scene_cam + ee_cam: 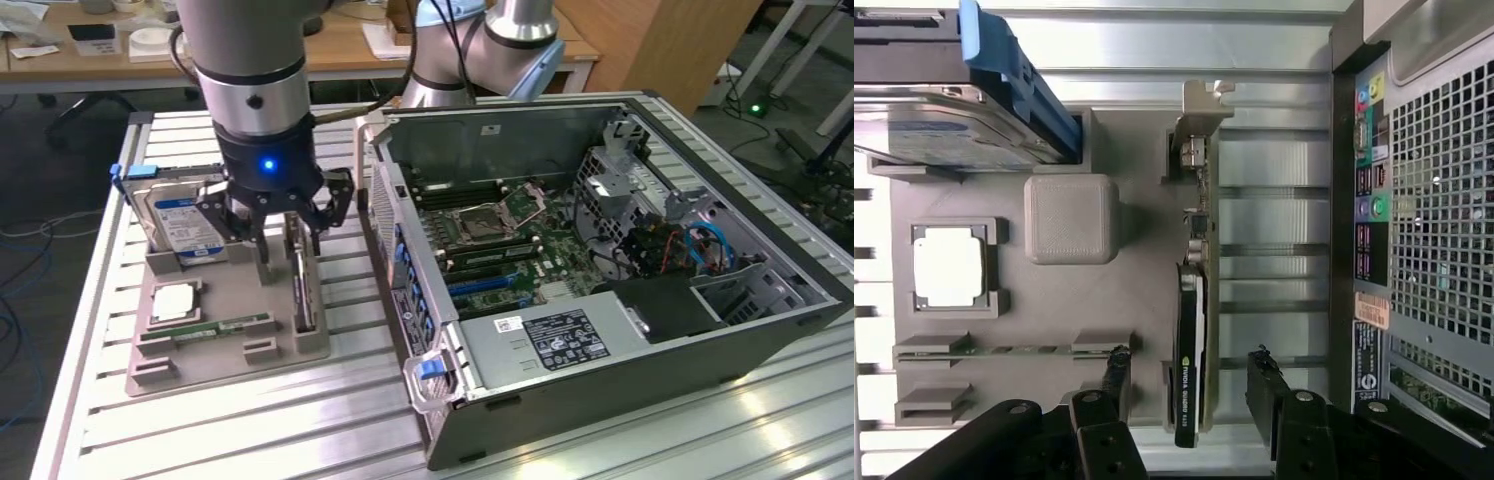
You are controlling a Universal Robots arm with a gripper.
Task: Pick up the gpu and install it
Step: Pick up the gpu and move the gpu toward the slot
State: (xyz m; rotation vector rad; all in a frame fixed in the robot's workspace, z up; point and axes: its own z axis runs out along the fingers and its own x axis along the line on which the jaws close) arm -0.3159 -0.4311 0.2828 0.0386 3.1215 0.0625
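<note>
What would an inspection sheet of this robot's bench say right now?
Surface: slotted metal table, bearing a grey tray and an open computer case.
Job's things: gpu standing on edge in the tray's slot.
Clutter: hard drive, processor chip, memory stick in the tray.
Grippers: the gripper is open, straddling the gpu, gaps on both sides.
Cables: blue cables inside the case.
Surroundings: wooden desk behind.

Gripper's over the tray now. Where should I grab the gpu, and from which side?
Best bet: pinch the gpu across its two flat faces near the upper edge, coming straight down. It stands on edge in the gray tray, and the open gripper straddles it.
</note>
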